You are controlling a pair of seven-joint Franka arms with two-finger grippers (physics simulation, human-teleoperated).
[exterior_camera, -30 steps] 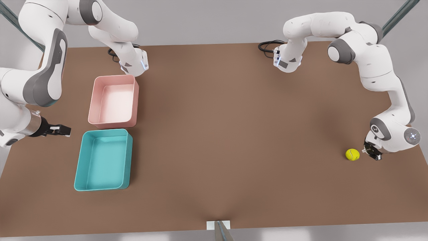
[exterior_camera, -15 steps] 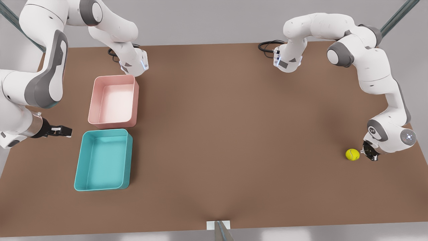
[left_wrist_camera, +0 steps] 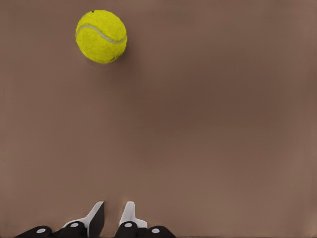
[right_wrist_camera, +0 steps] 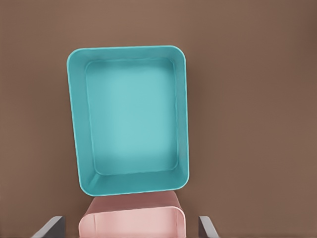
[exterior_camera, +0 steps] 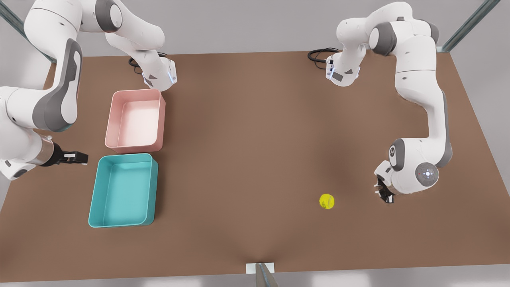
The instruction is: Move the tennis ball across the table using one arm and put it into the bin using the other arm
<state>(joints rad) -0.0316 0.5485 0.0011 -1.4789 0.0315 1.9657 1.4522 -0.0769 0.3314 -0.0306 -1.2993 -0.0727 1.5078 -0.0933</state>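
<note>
We see the tennis ball [exterior_camera: 326, 201] loose on the table [exterior_camera: 255, 131], apart from the left pincer [exterior_camera: 383, 191], fingers nearly together. Right pincer [exterior_camera: 77, 158] waits beside the bin [exterior_camera: 95, 199], seemingly spread wide.

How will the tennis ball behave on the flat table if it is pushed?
The tennis ball is round and lies free on the flat table, so it probably rolls easily. Nothing near would stop it. Its fuzzy surface likely grips well.

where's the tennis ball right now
The tennis ball lies free on the table, toward the front view's right and near edge, just clear of the left gripper, far from the bin.
</note>
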